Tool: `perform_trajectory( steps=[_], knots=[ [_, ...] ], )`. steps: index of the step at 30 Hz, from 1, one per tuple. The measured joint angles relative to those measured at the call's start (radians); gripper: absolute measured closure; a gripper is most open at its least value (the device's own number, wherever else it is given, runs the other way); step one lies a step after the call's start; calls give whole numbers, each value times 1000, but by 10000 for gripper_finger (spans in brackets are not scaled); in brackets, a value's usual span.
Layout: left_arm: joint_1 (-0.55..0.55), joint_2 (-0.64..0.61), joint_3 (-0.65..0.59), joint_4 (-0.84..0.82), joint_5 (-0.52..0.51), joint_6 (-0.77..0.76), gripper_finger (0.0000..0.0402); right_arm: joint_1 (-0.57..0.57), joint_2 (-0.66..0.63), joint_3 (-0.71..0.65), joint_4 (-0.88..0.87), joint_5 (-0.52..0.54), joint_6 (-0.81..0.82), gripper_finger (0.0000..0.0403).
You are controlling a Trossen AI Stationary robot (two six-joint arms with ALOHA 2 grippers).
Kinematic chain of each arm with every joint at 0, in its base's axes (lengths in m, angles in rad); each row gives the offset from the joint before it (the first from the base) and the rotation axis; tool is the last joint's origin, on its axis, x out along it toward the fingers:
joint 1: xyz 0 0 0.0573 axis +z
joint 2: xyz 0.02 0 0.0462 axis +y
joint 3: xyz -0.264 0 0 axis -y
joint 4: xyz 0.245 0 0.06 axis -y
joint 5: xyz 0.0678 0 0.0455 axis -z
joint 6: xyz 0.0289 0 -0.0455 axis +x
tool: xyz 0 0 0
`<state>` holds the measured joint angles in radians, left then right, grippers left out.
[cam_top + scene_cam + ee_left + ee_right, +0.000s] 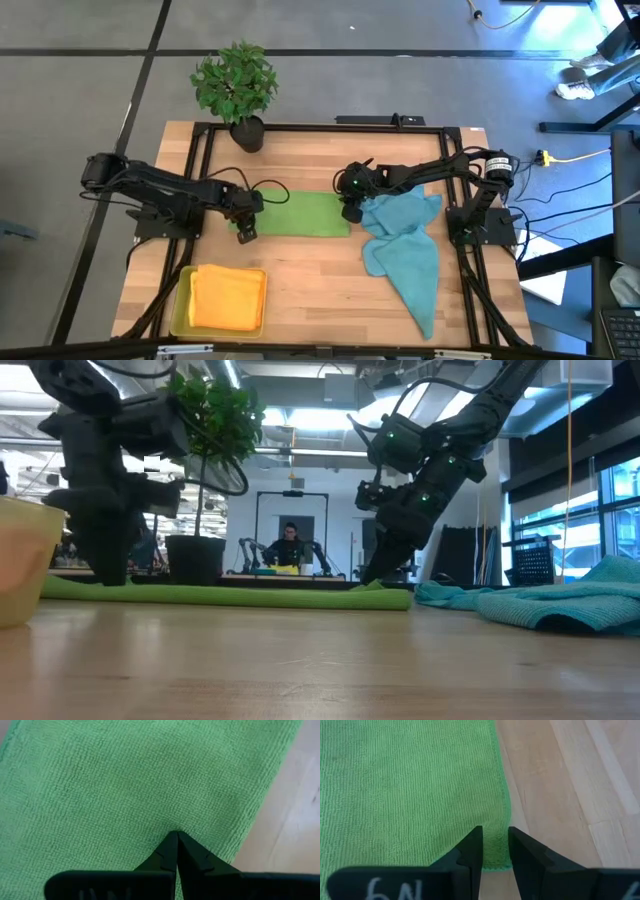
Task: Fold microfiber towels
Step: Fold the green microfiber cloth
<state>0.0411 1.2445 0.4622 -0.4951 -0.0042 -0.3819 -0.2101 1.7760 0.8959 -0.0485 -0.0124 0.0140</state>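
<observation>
High view first: I see the green towel (297, 214) lying flat as a long strip on the tabletop (330, 290), between my two arms. The teal towels (405, 255) sit in a loose heap to its right, and a yellow-orange towel (229, 297) rests folded in the yellow tray (179, 307) near the front left corner. A potted plant (236, 88) stands at the far edge.

I judge this cloth soft, light and limp: it will drape and sag wherever it is not supported, and the nap should give decent friction against the fingers. A thin pinch right at a corner or hem looks like the sensible hold, since a grab in the middle would only bunch it.

My left tool (176, 836) is at the strip's left end, fingers pressed fully together with their tips down on the green pile. From the left wrist view I cannot tell whether any fabric is actually caught between them; it looks more like a closed tip resting on the cloth.

My right tool (495, 837) is at the strip's right end, near the corner closest to the teal heap. Its fingers stand a little apart, straddling the towel's edge, with green cloth showing in the narrow gap. I read that as not yet a pinch on the hem; once closed, the grip could be shallow and might slip if I lift quickly.
</observation>
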Motion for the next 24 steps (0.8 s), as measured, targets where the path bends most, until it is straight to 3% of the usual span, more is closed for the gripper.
perform_trajectory(
  steps=[24],
  knots=[
    [182, 13, -6, 111, -35, 130, 400, 68, 0, 0, -91, -70, 8, 309]
  ],
)
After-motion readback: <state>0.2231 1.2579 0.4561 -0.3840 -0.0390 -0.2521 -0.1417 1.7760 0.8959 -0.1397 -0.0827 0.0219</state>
